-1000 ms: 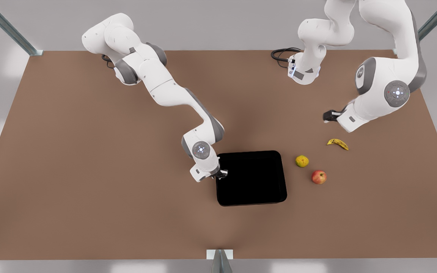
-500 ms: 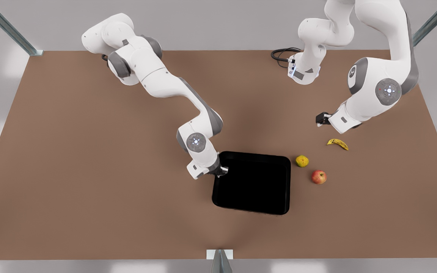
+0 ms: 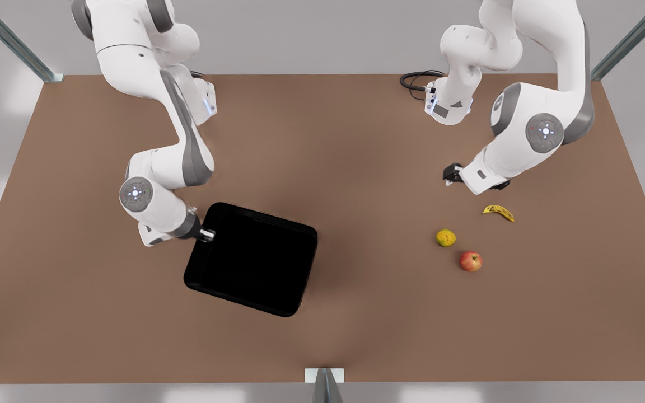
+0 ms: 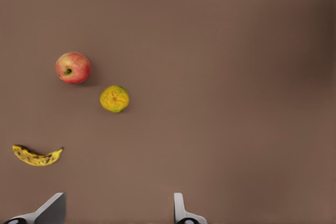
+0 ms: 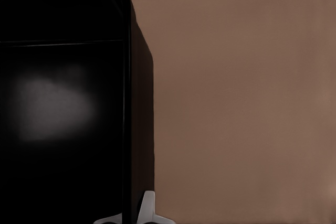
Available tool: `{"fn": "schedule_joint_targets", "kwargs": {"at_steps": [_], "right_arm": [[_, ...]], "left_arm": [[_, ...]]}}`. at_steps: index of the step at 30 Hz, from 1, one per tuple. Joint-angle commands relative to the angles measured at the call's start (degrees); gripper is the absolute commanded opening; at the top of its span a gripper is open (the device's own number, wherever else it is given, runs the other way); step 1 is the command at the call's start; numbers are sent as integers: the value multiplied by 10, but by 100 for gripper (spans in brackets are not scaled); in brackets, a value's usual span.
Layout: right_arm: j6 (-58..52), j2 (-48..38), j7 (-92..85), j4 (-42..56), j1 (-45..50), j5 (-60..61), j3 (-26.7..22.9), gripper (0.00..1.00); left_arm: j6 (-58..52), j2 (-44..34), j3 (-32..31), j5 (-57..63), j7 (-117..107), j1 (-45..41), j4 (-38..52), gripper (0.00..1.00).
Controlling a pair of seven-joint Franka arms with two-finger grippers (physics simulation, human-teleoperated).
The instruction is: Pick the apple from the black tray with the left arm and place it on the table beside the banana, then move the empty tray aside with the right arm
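The red apple (image 3: 470,261) (image 4: 73,67) lies on the brown table (image 3: 356,140), near the banana (image 3: 498,211) (image 4: 37,156). My left gripper (image 3: 450,173) (image 4: 116,213) hovers open above the table just beyond the banana, holding nothing. The black tray (image 3: 252,258) (image 5: 58,103) sits empty and turned askew at the front view's left of centre. My right gripper (image 3: 206,234) (image 5: 137,213) is shut on the tray's rim at the side facing that arm.
A lumpy yellow-green fruit (image 3: 445,238) (image 4: 115,98) sits near the apple and the banana. A black cable (image 3: 415,81) coils by the arm's base at the back. Grey corner posts (image 3: 322,386) stand at the table's edges.
My right gripper has pulled the tray toward the front view's left and turned it, well away from the fruit. My left gripper has drifted slightly toward the front view's left. The fruit has not moved.
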Motion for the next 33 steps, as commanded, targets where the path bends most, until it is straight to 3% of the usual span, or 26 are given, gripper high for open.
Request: {"fn": "schedule_joint_targets", "kwargs": {"at_steps": [1,7,12,27,28,29,33], "right_arm": [[-29,-19,-362,-15,-33,-11,0,6],[-52,-58,-605,-56,-176,-11,0,6],[-22,3,-646,-57,-222,-24,-4,8],[54,80,-668,-51,-231,-5,-3,8],[53,80,-668,-51,-231,-4,-3,26],[54,80,-663,-51,-231,-3,-3,97],[45,70,-659,-51,-231,12,-3,100]], "left_arm": [[0,0,-2,-8,-93,63,2,100],[0,0,-3,-8,-93,63,1,100],[0,0,-3,-8,-93,63,2,100],[0,1,-3,-7,-88,63,2,100],[-1,0,-4,-5,-88,63,2,100],[-1,1,-5,-1,-88,62,3,100],[-1,6,-4,-7,-87,63,18,100]]}}
